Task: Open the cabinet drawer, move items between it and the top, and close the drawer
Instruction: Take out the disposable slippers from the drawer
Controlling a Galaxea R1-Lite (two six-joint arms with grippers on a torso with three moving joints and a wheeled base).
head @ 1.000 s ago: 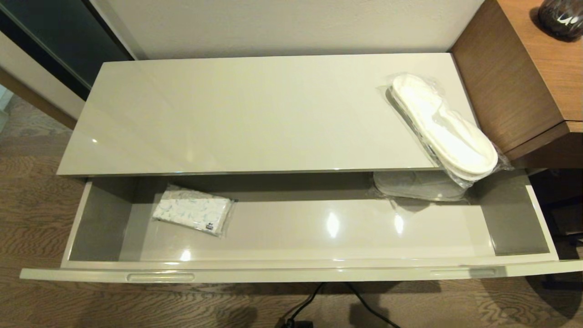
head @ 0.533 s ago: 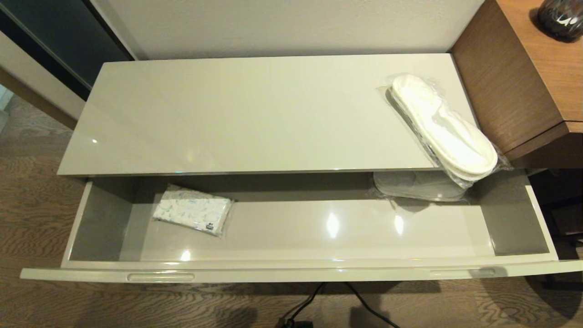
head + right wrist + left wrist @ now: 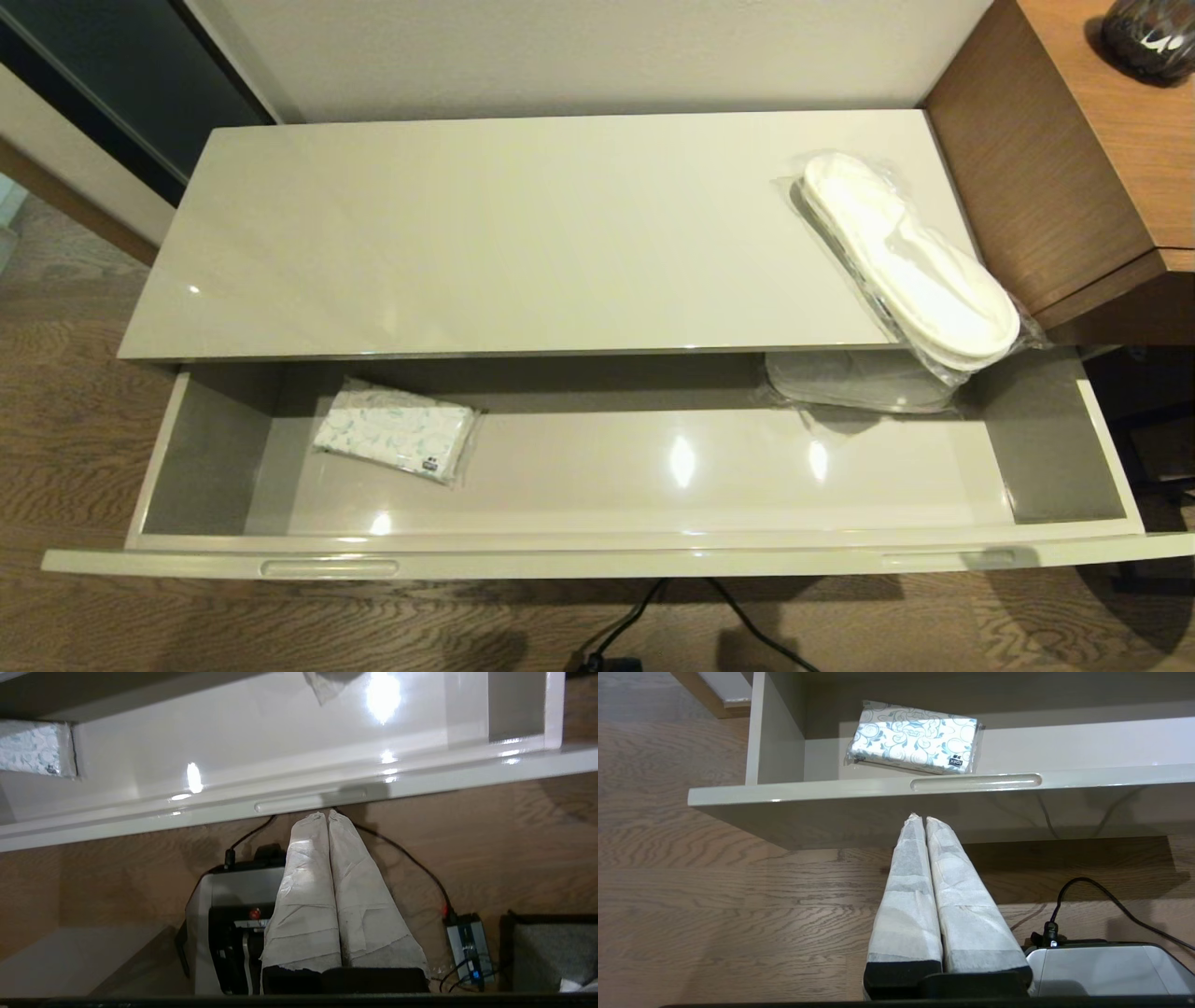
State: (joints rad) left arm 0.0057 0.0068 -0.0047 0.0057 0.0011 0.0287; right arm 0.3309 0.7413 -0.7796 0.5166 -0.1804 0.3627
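Drawer work finds both of our hands drawn back low in front of the cabinet, neither showing in the head view. Our left hand [image 3: 923, 818] has its wrapped fingers [image 3: 913, 877] pressed flat together, holding nothing, its tips hanging just below the front panel of the cabinet drawer [image 3: 597, 563] near the left recessed pull [image 3: 976, 782], apart from it. Our right hand [image 3: 325, 813] is likewise pinched closed and empty, its tips just beneath the right recessed pull [image 3: 310, 801] over the wooden floor [image 3: 75, 420], with black cables [image 3: 402, 854] trailing past it. Moving outward, the drawer stands pulled fully out, its glossy floor catching ceiling lights. On its left part lies a small white-and-blue patterned packet [image 3: 396, 441], flat, near the back. At the far right rear, half under the cabinet's edge, a second wrapped pair of pale slippers [image 3: 859, 381] sits in shadow. Above it, on the top [image 3: 485, 233], the wrapped white slippers [image 3: 910, 266] lie diagonally at the right end, the near end jutting past the front edge so that it overhangs the open drawer. Just beside that end rises the brown wood-grain desk [image 3: 1102, 149], carrying a dark rounded object [image 3: 1148, 37] at its far corner.
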